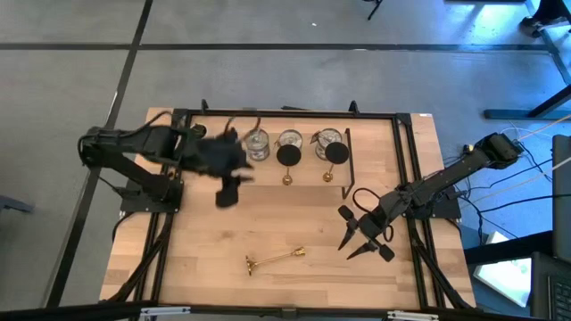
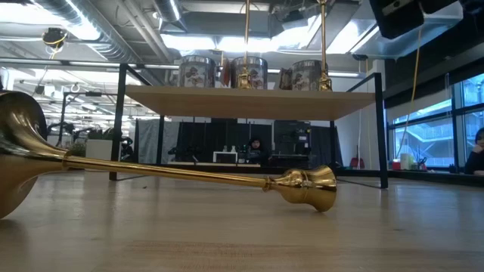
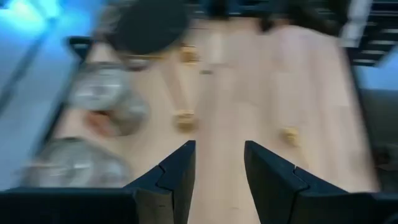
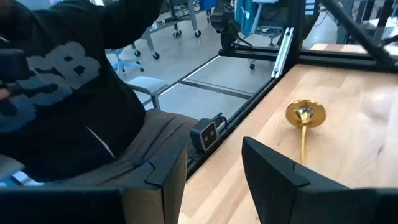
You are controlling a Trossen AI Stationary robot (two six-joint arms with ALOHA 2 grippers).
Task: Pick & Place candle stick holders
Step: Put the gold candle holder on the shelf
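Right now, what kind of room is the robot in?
Probably a robotics lab or workshop. The wooden table sits inside a black metal frame, bare pipes and ducts run across the ceiling, and rolling chairs and a seated person show beyond it.

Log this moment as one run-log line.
left gripper open, empty, near rack | right gripper open, empty | one gold stick lying on table

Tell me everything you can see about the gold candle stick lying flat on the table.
The fallen gold stick looks like polished brass: a slim straight stem, a flared round disc at one end, a small bulbous knob at the other. It lies on its side on the bare wooden table, near the front edge, apart from the other holders. Nothing grips or touches it.
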